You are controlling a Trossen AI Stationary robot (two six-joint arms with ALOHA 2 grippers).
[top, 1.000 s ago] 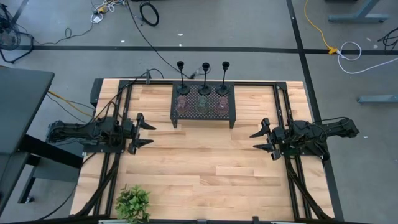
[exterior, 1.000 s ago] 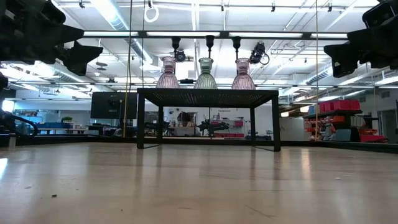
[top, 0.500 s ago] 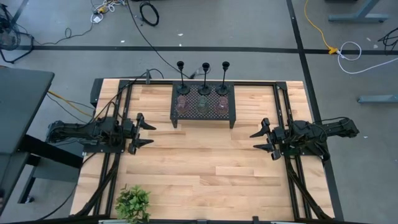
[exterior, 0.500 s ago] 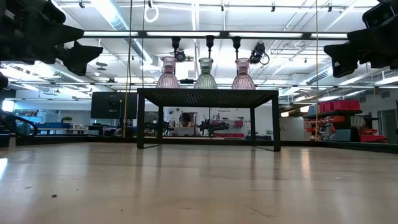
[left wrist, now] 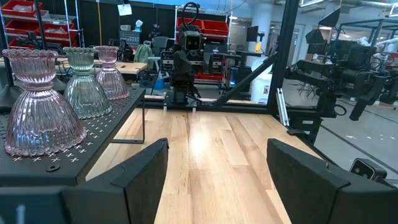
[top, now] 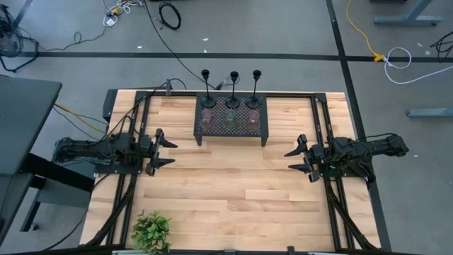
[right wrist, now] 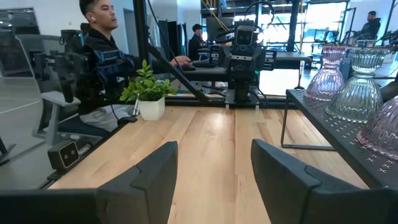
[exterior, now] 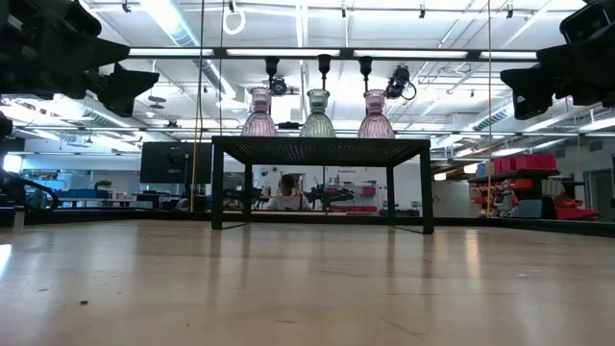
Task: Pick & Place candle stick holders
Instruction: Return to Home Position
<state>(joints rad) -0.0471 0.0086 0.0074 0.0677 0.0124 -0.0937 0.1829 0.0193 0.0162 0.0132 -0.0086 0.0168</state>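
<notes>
Flaring ribbed glass candle holders (exterior: 318,115), pink, green, pink

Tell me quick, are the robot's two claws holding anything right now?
Left gripper: open, holding nothing, at the table's left side.
Right gripper: open, holding nothing, at the table's right side.
</notes>
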